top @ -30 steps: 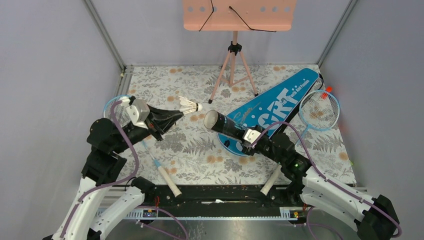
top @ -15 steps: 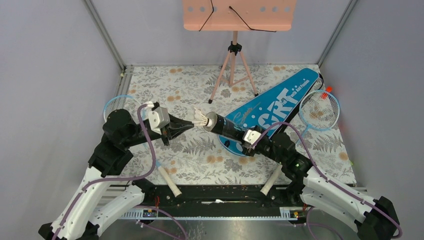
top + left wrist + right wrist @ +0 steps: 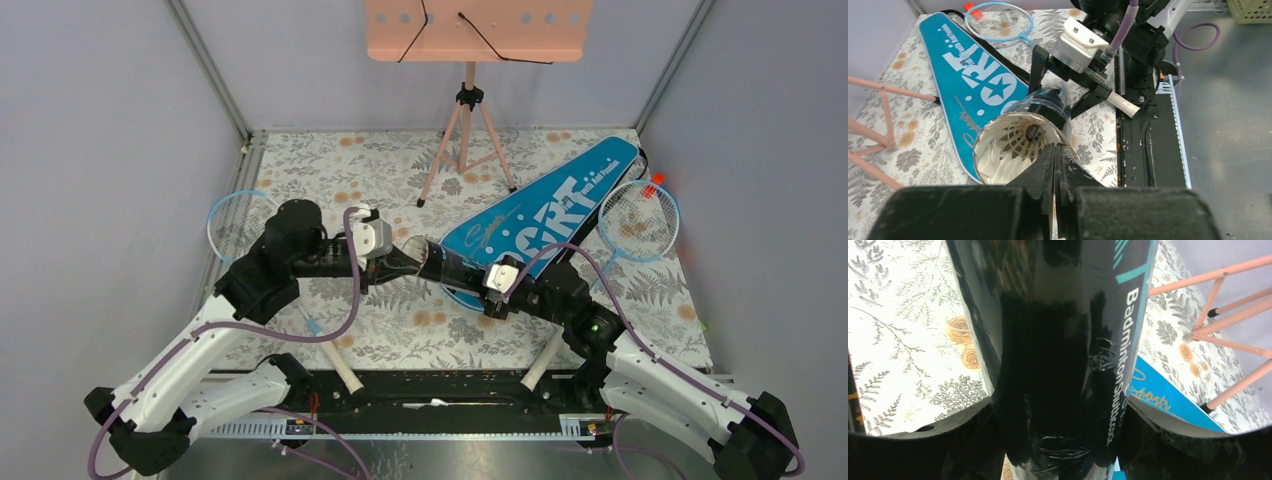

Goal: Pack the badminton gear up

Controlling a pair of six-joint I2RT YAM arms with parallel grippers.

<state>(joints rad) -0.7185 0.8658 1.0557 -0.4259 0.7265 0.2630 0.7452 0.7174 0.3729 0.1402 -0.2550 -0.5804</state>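
My right gripper (image 3: pixel 488 284) is shut on the black tube (image 3: pixel 455 262) and holds it tilted above the table, open mouth towards the left arm. In the right wrist view the tube (image 3: pixel 1058 340) fills the space between the fingers. A white feather shuttlecock (image 3: pixel 1015 145) sits inside the tube's mouth (image 3: pixel 1048 102). My left gripper (image 3: pixel 1055 147) is shut, its tips at the shuttlecock's skirt rim, right at the mouth (image 3: pixel 412 258). The blue SPORT bag (image 3: pixel 545 210) lies at the right. One racket (image 3: pixel 238 212) lies at the left, another (image 3: pixel 640 220) beside the bag.
The pink tripod stand (image 3: pixel 468 110) stands at the back middle, its legs close to the tube (image 3: pixel 1228 305). White racket handles (image 3: pixel 335 365) (image 3: pixel 545 360) reach the black front rail. Grey walls close in both sides. A floral cloth (image 3: pixel 400 320) covers the table.
My left arm has reached right and carried the shuttlecock from open air into the tube's mouth. My right gripper has kept hold of the tube and shifted only slightly.
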